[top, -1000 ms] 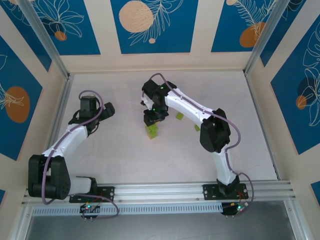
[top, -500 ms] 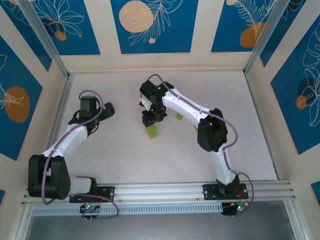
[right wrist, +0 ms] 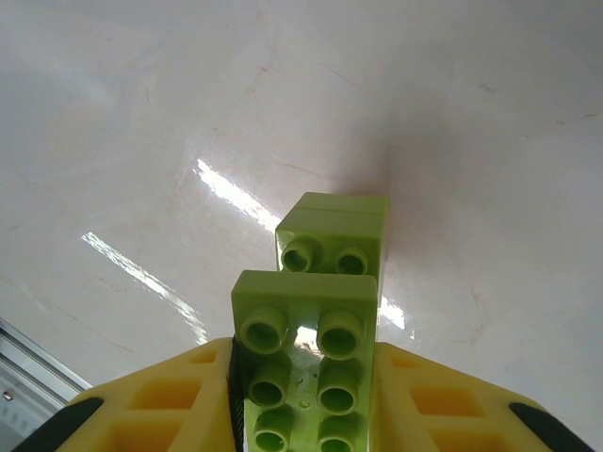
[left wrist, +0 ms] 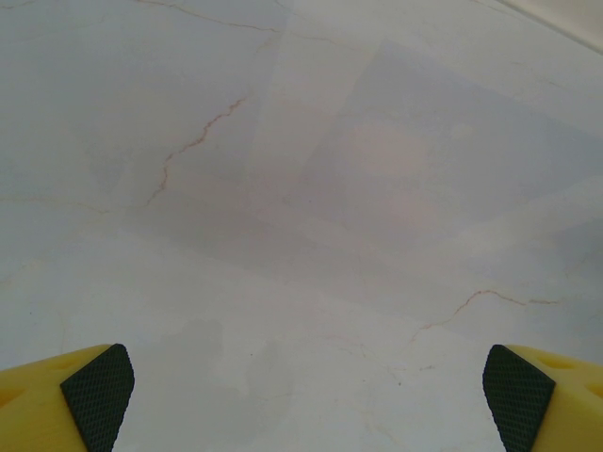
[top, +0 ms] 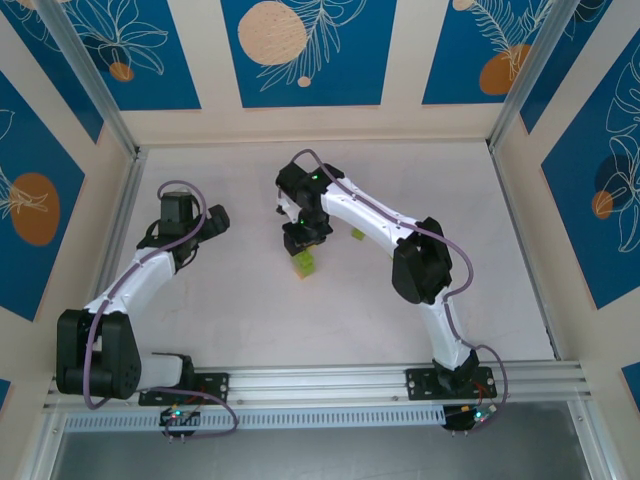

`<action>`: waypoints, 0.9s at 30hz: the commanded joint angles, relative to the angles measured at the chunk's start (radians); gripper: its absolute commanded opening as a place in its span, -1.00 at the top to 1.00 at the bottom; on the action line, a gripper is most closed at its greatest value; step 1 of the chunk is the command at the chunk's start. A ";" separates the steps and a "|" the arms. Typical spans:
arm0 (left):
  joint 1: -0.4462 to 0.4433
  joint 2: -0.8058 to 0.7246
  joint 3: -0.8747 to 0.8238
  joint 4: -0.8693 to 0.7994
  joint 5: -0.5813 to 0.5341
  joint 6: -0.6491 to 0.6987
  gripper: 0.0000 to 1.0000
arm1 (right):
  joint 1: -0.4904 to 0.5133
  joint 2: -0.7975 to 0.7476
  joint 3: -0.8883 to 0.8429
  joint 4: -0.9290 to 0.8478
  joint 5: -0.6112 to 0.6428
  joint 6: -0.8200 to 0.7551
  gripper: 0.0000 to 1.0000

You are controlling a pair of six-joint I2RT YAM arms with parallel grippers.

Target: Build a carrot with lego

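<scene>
My right gripper (right wrist: pixel 303 395) is clamped on a lime-green lego brick (right wrist: pixel 303 325) by its flat sides, just short of the green stack (right wrist: pixel 335 235) on the table (right wrist: pixel 141 141). It's light, stiff, slick plastic (squeeze walls, not studs). The left gripper (left wrist: pixel 301 391) gapes wide, well apart. A loose green brick (top: pixel 358 233) lies near the stack but isn't blocking.

No readable text, labels, brand marks, numbers or signs are appearing on any surface shown.
</scene>
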 commanded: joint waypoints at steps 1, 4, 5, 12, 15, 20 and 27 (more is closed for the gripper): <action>0.007 -0.016 0.021 0.006 0.007 0.012 -0.95 | 0.012 0.046 0.019 -0.054 0.025 0.005 0.33; 0.007 -0.017 0.020 0.004 0.006 0.012 -0.96 | 0.016 0.049 0.015 -0.059 0.036 0.006 0.33; 0.006 -0.018 0.021 0.004 0.006 0.012 -0.96 | 0.018 0.052 0.015 -0.062 0.044 0.005 0.33; 0.005 -0.019 0.020 0.003 0.004 0.012 -0.96 | 0.031 0.076 0.016 -0.081 0.067 0.002 0.33; 0.006 -0.018 0.020 0.005 0.006 0.012 -0.96 | 0.035 0.083 0.011 -0.085 0.070 0.003 0.32; 0.006 -0.017 0.018 0.006 0.007 0.010 -0.95 | 0.038 0.088 -0.002 -0.084 0.071 0.005 0.33; 0.007 -0.013 0.019 0.008 0.010 0.009 -0.95 | 0.024 0.036 -0.023 -0.051 0.023 -0.001 0.33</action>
